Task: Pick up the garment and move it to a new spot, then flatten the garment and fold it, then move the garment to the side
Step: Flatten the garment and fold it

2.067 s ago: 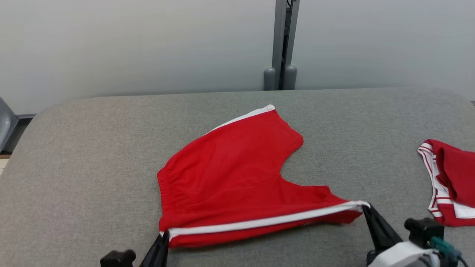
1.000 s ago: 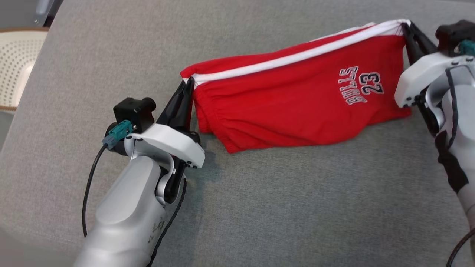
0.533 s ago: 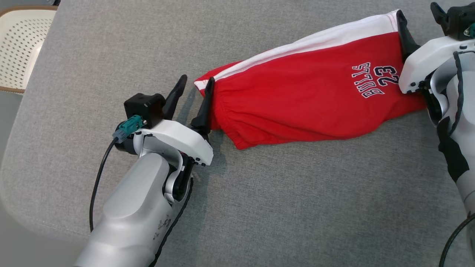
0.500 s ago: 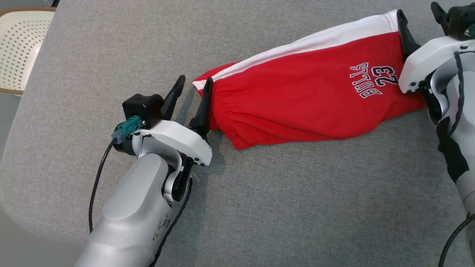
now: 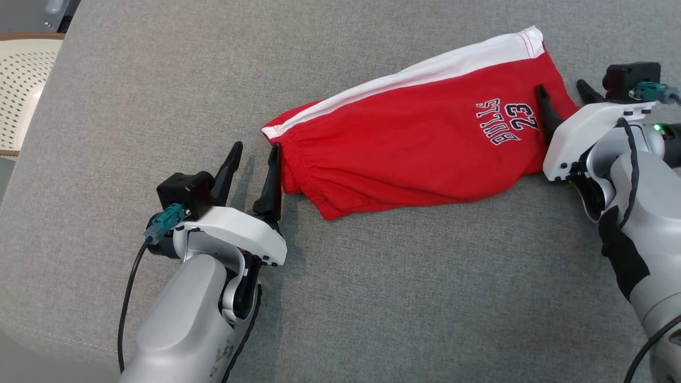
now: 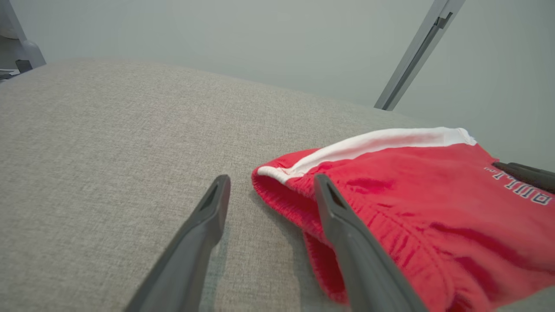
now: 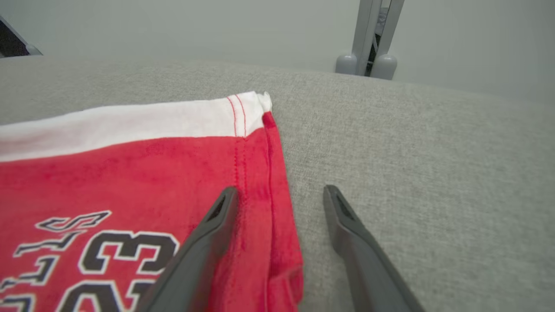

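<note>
The red shorts [image 5: 415,149], with a white side stripe and "BULLS 23" print, lie folded in half on the grey padded surface [image 5: 372,298]. My left gripper [image 5: 254,149] stands open at the waistband end, its right finger against the gathered edge. In the left wrist view the left gripper [image 6: 272,182] points at the waistband corner of the shorts [image 6: 412,208]. My right gripper [image 5: 560,88] is open at the leg-hem end. In the right wrist view the right gripper [image 7: 281,190] straddles the hem of the shorts [image 7: 130,173], left finger over the cloth, right finger over bare surface.
A cream perforated basket [image 5: 21,85] stands beyond the surface's left edge. A grey post [image 7: 373,39] rises behind the far edge against a pale wall. Bare grey surface stretches in front of the shorts, between my two arms.
Both grippers brought the near edge of the shorts over, folding them in half, then opened and let go. Since half a second ago both have drawn back; the camera has tilted up.
</note>
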Tool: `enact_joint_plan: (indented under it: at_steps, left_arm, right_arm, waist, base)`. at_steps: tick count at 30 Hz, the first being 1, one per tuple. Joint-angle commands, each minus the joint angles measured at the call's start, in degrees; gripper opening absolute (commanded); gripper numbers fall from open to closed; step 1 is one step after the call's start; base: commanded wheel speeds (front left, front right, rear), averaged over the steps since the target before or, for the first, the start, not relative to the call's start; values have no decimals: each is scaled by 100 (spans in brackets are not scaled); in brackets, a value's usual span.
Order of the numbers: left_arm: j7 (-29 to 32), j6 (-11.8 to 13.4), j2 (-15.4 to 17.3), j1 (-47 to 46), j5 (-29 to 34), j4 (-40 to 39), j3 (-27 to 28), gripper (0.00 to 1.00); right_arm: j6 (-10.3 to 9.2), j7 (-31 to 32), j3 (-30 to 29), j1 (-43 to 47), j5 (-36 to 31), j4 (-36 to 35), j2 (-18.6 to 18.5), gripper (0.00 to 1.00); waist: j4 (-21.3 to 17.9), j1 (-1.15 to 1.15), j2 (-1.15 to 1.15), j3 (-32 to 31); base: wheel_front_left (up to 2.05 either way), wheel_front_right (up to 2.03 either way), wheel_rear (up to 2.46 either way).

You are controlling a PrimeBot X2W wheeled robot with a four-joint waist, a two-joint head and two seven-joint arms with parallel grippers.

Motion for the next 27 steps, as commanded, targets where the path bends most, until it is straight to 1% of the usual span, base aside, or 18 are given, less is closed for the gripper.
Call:
enact_joint_plan:
  at_steps: [1, 6, 7, 8, 9, 13, 17, 19, 23, 27]
  left_arm:
    - [-27, -33, 31, 64, 42, -29, 32, 100]
    - [-27, -8, 29, 110, 119, -73, 48, 100]
    - [-27, 5, 30, 130, 163, -87, 49, 100]
    - [-26, 10, 31, 168, 181, -85, 54, 100]
    - [-26, 21, 32, 207, 203, -75, 66, 100]
    - [-27, 43, 30, 296, 292, -37, 119, 100]
    - [-27, 25, 30, 471, 548, -9, 243, 100]
    - [-27, 19, 30, 521, 642, -2, 281, 100]
    - [-26, -8, 31, 771, 869, -3, 475, 100]
    - [-26, -30, 28, 1026, 988, -33, 669, 100]
  right_arm:
    - [-3, 137, 90, 85, 131, 20, -9, 100]
    - [0, 943, 473, 293, 611, 77, 33, 100]
    - [1, 994, 517, 329, 707, 37, 19, 91]
    - [1, 1014, 578, 358, 783, -9, -9, 41]
    - [1, 992, 647, 392, 838, -52, -37, 0]
    - [-3, 683, 722, 551, 1112, -194, -200, 0]
    - [-4, 157, 658, 695, 1337, -253, -261, 0]
    - [-3, 36, 639, 735, 1389, -244, -237, 0]
    - [-3, -318, 552, 1002, 1661, -219, -102, 0]
    - [-3, -519, 530, 1242, 1898, -341, -93, 0]
  waist:
    - [6, 0, 0, -4]
    - [41, 0, 0, -48]
    - [47, 0, 0, -63]
    - [51, 0, 0, -87]
    - [48, 0, 0, -118]
    - [-13, 0, 0, -280]
    - [-191, 0, 0, -488]
    - [-248, 0, 0, -542]
    - [-483, 0, 0, -780]
    - [-718, 0, 0, -946]
  base:
    - [0, 0, 0]
    - [0, 0, 0]
    - [0, 0, 0]
    - [0, 0, 0]
    - [0, 0, 0]
    - [0, 0, 0]
    - [0, 0, 0]
    - [0, 0, 0]
    - [0, 0, 0]
    - [0, 0, 0]
